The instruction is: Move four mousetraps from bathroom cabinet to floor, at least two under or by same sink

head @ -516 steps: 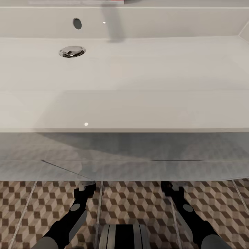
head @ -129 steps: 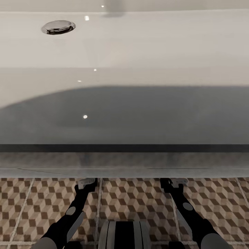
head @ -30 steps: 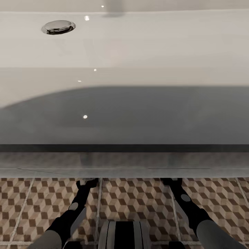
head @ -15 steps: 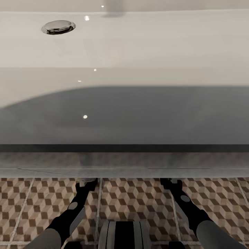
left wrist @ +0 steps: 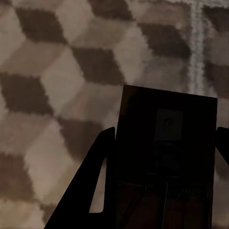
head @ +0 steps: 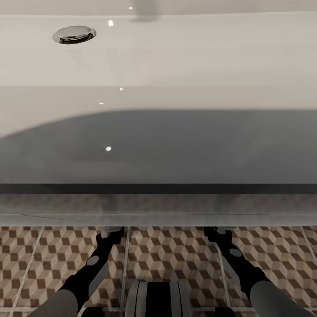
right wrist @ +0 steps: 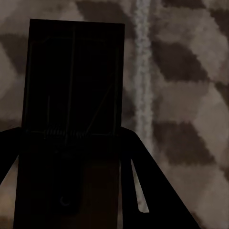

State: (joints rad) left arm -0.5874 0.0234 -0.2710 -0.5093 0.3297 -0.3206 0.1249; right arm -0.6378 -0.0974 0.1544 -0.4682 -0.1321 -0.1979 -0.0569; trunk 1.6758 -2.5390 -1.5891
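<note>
In the left wrist view a dark flat mousetrap (left wrist: 164, 157) sits between the two fingers of my left gripper (left wrist: 167, 133), which is shut on it just above the cube-patterned bathroom floor (left wrist: 52, 81). In the right wrist view my right gripper (right wrist: 69, 133) is likewise shut on a second mousetrap (right wrist: 71, 86), in deep shadow. In the head view both grippers, left (head: 110, 232) and right (head: 216, 231), reach low under the front edge of the white bathroom sink (head: 176, 57), and their tips are partly hidden by it. The cabinet is out of view.
The sink's wide basin has a chrome drain (head: 74, 34) at the far left. Its glossy front panel (head: 158, 149) hangs over the arms. Patterned floor tiles (head: 176, 259) with pale grout lines spread around my trunk (head: 158, 299).
Both arms have shifted only slightly near the sink's lower edge, the left gripper a touch lower than a second ago. Each gripper still holds its mousetrap. The camera has not moved.
</note>
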